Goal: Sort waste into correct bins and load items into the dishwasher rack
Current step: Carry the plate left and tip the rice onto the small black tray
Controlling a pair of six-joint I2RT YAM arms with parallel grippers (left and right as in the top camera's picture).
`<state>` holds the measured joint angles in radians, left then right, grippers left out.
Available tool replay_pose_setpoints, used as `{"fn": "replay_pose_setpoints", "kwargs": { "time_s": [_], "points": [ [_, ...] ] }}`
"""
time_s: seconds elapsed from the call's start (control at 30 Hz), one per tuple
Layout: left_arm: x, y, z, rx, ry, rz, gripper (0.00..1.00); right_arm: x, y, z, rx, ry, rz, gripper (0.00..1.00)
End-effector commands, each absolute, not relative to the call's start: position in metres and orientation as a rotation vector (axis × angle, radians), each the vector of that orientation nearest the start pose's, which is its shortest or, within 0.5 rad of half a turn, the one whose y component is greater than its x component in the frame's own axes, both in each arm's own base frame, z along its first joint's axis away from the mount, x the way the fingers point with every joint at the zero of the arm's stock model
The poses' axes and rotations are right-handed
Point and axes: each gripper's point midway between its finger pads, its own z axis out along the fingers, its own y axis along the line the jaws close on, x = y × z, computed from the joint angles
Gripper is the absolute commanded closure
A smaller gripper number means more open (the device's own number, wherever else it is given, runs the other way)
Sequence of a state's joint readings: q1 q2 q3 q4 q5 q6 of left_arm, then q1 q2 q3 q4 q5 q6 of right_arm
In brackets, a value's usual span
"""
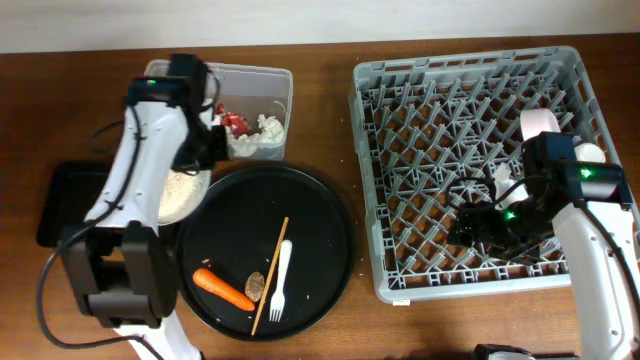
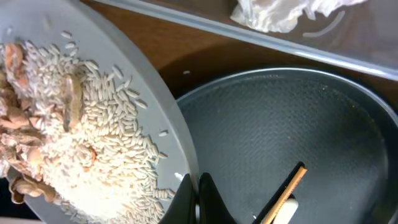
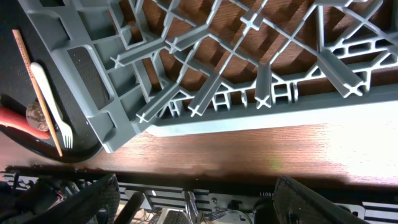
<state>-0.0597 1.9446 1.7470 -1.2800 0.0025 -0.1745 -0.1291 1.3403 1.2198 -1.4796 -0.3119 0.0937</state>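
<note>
Centre left, the left gripper [image 2: 199, 200] is clenched, seemingly on the white plate [image 2: 134, 59] rim. At lower right, the right gripper [image 3: 199, 199] is released above the dishwasher rack [image 1: 450, 100]. The carrot [image 1: 222, 289] and fork [image 1: 280, 280] lie between on the round black tray [image 1: 240, 215].

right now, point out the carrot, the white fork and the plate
carrot [image 1: 222, 289]: overhead view, middle of its body
white fork [image 1: 281, 268]: overhead view, on its handle
plate [image 2: 118, 53]: left wrist view, bare part of its rim

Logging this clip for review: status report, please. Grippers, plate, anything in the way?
Left gripper shut on white plate rim, rice aboard. Right gripper open, empty, over the rack. Fork, carrot waiting on round tray. No obstruction seen.
</note>
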Motion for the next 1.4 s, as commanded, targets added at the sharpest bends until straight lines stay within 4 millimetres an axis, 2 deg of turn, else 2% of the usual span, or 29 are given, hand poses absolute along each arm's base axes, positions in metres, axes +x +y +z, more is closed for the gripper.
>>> {"fn": "replay_pose_setpoints", "kwargs": {
  "time_s": [0.0,0.17,0.3,0.43,0.57,0.83,0.93,1.0,1.27,1.33,1.37],
  "points": [
    [0.397,-0.013,0.143,-0.124,2.988,-0.238,0.99,0.206,0.026,0.164,0.342,3.101,0.475,0.17],
    [0.399,-0.004,0.156,-0.116,2.894,-0.602,1.0,0.206,0.026,0.164,0.342,3.101,0.475,0.17],
    [0.396,0.007,0.166,-0.143,2.829,-0.77,1.0,0.206,0.026,0.164,0.342,3.101,0.475,0.17],
    [0.39,0.009,0.188,-0.151,2.696,-1.04,1.0,0.206,0.026,0.164,0.341,3.1,0.475,0.17],
    [0.385,0.022,0.205,-0.196,2.573,-1.196,0.99,0.206,0.026,0.164,0.341,3.1,0.475,0.17],
    [0.38,0.065,0.234,-0.346,2.341,-1.343,1.0,0.206,0.026,0.164,0.341,3.1,0.475,0.17],
    [0.377,0.076,0.25,-0.387,2.221,-1.426,1.0,0.206,0.026,0.164,0.341,3.1,0.475,0.17],
    [0.375,0.083,0.252,-0.413,2.203,-1.426,0.99,0.206,0.026,0.164,0.341,3.1,0.475,0.17],
    [0.372,0.087,0.256,-0.39,2.172,-1.423,1.0,0.206,0.026,0.164,0.342,3.1,0.475,0.17],
    [0.368,0.089,0.246,-0.436,2.238,-1.398,0.99,0.206,0.026,0.164,0.342,3.101,0.475,0.17],
    [0.369,0.085,0.255,-0.384,2.185,-1.425,1.0,0.206,0.026,0.164,0.342,3.101,0.476,0.17]
  ]
}}
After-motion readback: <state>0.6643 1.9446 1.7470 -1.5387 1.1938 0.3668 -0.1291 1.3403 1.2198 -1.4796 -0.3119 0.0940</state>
